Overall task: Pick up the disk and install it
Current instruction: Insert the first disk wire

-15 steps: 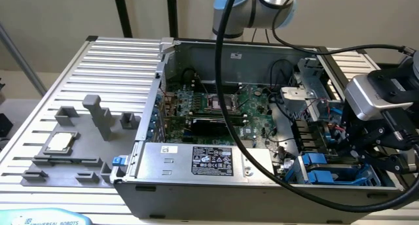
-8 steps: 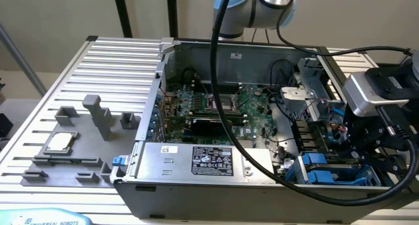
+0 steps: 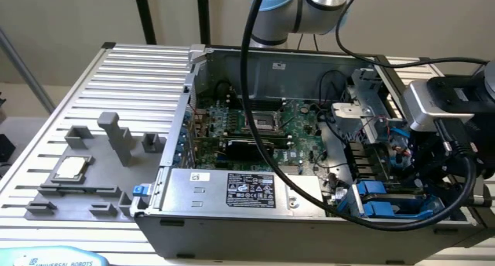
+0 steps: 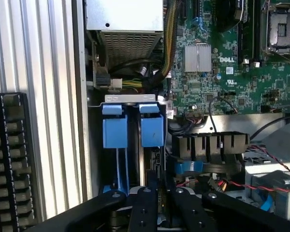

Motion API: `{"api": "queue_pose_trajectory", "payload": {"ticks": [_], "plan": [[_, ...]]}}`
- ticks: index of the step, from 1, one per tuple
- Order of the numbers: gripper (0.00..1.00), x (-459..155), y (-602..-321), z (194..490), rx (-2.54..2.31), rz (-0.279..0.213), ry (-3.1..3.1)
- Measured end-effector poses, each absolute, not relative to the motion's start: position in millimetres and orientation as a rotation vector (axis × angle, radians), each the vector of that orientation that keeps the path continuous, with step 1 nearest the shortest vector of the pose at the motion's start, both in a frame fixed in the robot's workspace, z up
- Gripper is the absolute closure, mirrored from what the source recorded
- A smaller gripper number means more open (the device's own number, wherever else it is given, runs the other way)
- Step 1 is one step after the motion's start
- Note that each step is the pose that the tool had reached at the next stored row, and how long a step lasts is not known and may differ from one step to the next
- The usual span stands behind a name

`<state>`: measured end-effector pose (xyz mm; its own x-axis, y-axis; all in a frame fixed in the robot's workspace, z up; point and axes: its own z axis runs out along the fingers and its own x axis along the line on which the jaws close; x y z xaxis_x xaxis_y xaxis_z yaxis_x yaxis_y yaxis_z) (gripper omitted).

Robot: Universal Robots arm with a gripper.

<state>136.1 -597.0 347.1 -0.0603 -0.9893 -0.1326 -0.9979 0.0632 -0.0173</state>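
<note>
Two blue carriers stand in the drive bay (image 4: 130,145) – we judge the disk (image 4: 152,164) mid-insertion, lower centre, gripper (image 4: 159,198) nearly closed on it – press straight down next.

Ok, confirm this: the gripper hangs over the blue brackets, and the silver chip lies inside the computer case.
Wrong: the chip lies on the grey tray outside the case, per the exterior view. The gripper does hang over the blue brackets.
</note>
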Motion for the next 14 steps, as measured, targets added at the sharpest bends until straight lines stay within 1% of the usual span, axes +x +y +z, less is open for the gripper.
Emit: {"api": "queue_pose_trajectory", "payload": {"ticks": [3,8,14], "plan": [[0.84,136.1,-594.1,346.8,-2.075,0.114,2.210],[0.84,136.1,-591.8,345.7,-2.080,0.085,2.215],[0.84,136.1,-590.6,344.3,-2.075,0.068,2.213]]}}
